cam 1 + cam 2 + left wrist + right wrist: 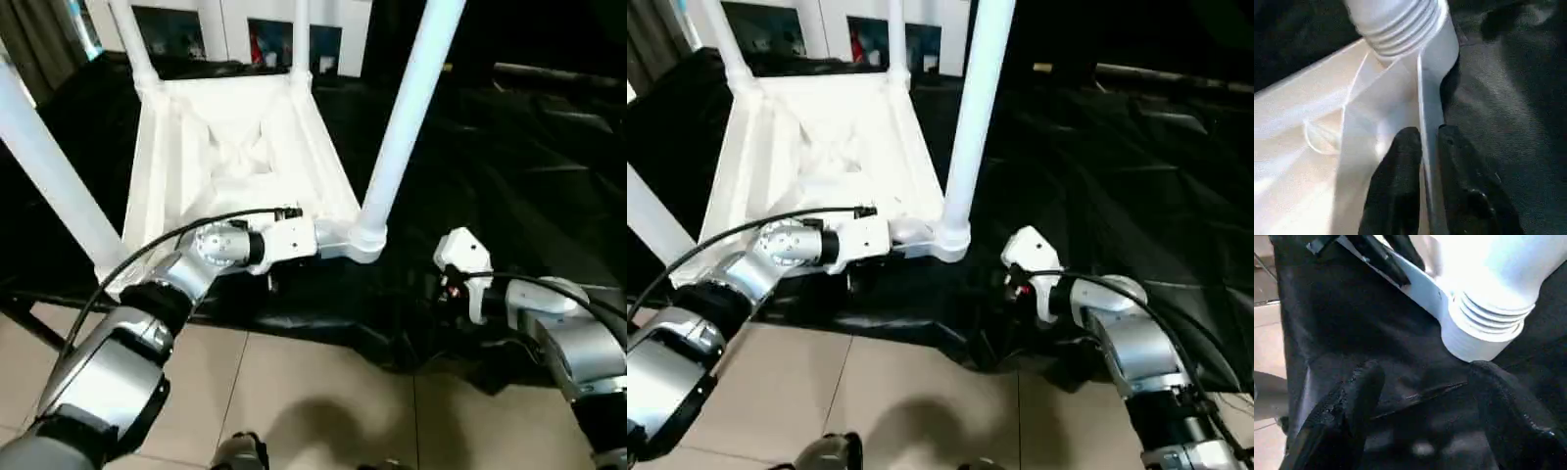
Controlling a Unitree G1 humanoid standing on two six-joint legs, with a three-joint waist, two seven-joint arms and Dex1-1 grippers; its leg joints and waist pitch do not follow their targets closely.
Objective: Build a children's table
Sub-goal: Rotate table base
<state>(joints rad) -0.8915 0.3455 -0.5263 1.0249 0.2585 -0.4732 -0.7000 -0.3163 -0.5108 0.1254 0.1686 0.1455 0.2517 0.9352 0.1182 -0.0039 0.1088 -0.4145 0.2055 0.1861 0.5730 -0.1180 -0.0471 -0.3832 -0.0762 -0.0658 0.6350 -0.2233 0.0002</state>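
Note:
The white children's table (pixel 235 147) lies upside down on a black cloth, its ribbed underside facing up. Legs stand in its corner sockets: a near right leg (pixel 407 108), a near left leg (pixel 49 166) and two far ones (pixel 132 39). My left gripper (pixel 1429 134) is shut on the table's thin near rim (pixel 1429 98), one finger on each side, just beside the near right corner socket (pixel 364 243). My right gripper (pixel 1422 377) is open over the cloth, a short way in front of that socket (pixel 1479 333), touching nothing.
The black cloth (pixel 509 166) covers the work surface and spreads wide to the right of the table. Beige tiled floor (pixel 313 392) lies in front of its near edge. White cabinets (pixel 255 20) stand behind the table.

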